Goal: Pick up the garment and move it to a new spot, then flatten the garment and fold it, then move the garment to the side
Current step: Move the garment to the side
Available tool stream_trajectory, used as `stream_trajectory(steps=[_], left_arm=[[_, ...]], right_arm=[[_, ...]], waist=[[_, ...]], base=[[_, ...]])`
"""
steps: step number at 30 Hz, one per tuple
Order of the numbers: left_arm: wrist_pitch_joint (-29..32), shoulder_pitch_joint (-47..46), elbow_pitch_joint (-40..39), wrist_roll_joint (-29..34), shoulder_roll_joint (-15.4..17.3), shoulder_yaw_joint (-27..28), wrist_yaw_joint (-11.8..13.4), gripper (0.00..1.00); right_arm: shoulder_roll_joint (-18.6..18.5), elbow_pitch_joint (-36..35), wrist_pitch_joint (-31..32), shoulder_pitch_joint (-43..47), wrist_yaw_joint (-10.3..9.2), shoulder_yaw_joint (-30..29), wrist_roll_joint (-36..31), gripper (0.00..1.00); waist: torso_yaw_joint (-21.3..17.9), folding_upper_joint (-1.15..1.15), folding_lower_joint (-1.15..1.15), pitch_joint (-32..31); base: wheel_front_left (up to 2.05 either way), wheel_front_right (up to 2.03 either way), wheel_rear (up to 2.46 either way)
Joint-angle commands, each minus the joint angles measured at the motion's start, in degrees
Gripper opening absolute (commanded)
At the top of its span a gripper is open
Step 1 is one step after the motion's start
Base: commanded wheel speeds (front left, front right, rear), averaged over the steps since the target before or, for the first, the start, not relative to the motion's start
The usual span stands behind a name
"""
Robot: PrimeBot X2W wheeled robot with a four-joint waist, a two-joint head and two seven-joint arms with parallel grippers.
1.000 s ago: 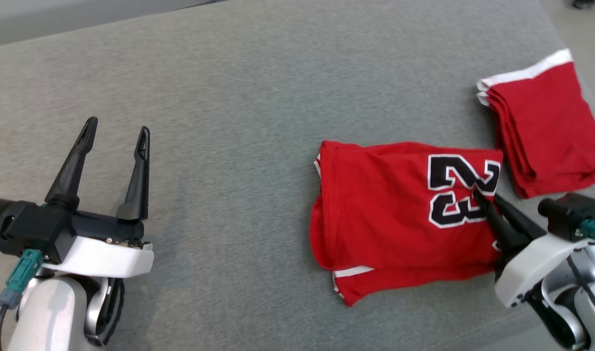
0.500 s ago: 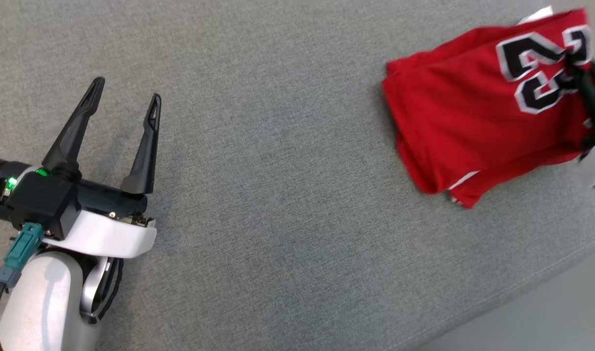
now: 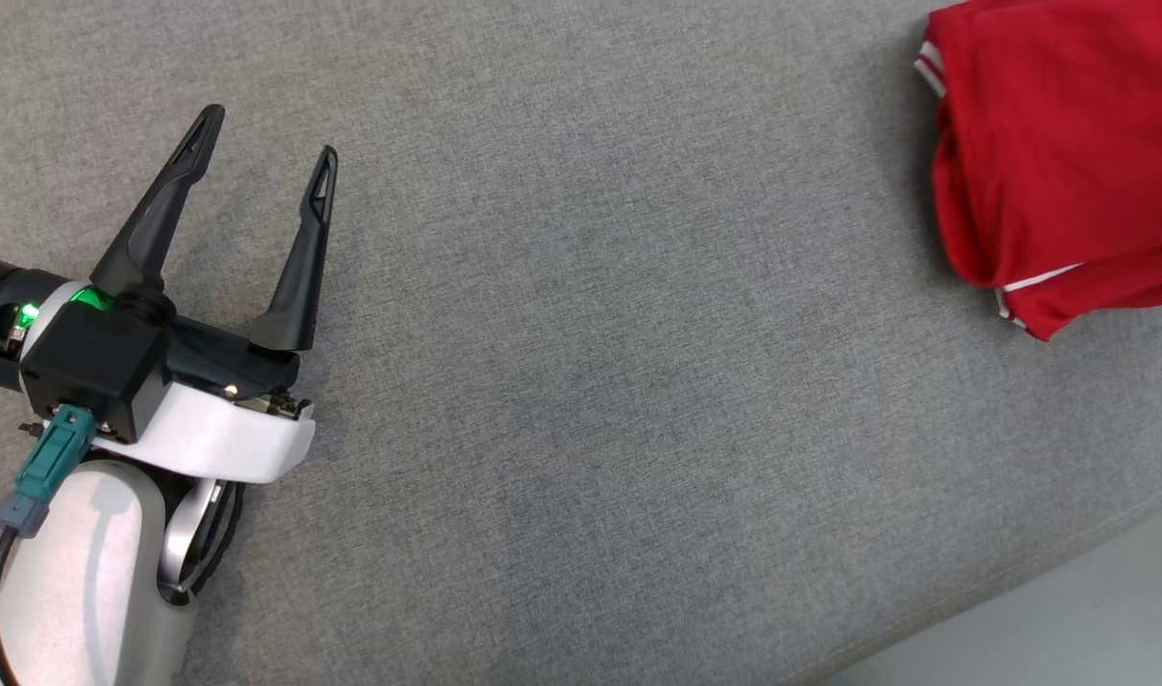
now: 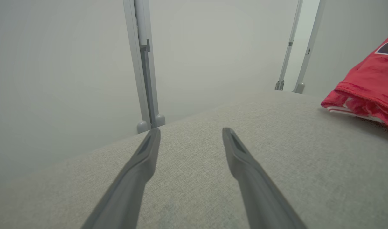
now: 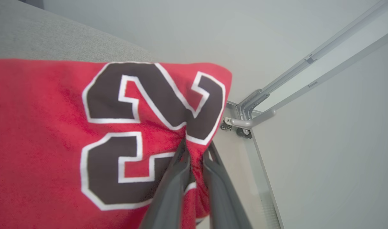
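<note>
One folded red jersey garment (image 3: 1048,143), with a black, white-edged numeral on its cloth, sits at the far right of the grey woven fabric surface (image 3: 591,381), cut by the top right corner of the head view. A white stripe shows along its lower fold. In the right wrist view the red jersey garment (image 5: 54,127) spreads across the left half, its right-hand end reaching past the grey surface (image 5: 38,38) and over the pale floor (image 5: 324,178). The right gripper (image 5: 196,148) is clamped on a bunched pinch of the cloth at the numeral, its two dark fingers almost together. The left gripper (image 3: 267,138) is well apart from the garment, over the left side of the surface, fingers spread wide with nothing between them. From the left wrist view the left gripper (image 4: 190,132) points towards a grey metal post (image 4: 143,63), with the garment (image 4: 369,86) at the right edge.
</note>
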Motion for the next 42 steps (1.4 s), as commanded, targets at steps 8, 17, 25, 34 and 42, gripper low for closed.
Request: stream_trajectory(steps=[8,17,25,34,42], left_arm=[[-0.6,-1.0,0.8,-0.1,0.5,0.2,0.5,1.00],[-2.6,3.0,2.6,-2.0,-0.4,2.4,3.1,1.00],[-5.4,6.2,4.7,-4.2,-2.5,4.1,5.5,1.00],[-7.6,8.7,7.3,-6.0,-4.7,4.6,6.8,1.00],[-9.1,12.2,9.3,-7.2,-5.5,5.5,7.1,1.00]], right_arm=[[6.9,15.8,-9.0,-3.0,-0.03,-5.8,-3.1,1.00],[16.7,4.9,-10.7,7.3,-0.03,-23.0,-3.6,1.00],[28.3,-16.1,-10.7,22.9,-0.02,-32.1,-9.9,1.00],[35.6,-28.4,-10.2,32.3,-0.03,-29.7,-13.9,1.00],[38.2,-32.8,-7.4,38.1,-0.03,-27.4,-16.5,1.00]], waist=[[0.3,0.00,0.00,0.1],[1.0,0.00,0.00,-4.9],[4.5,0.00,0.00,-10.8],[9.7,0.00,0.00,-16.0],[14.7,0.00,0.00,-20.9]], base=[[0.00,0.00,0.00],[0.00,0.00,0.00],[0.00,0.00,0.00],[0.00,0.00,0.00],[0.00,0.00,0.00]])
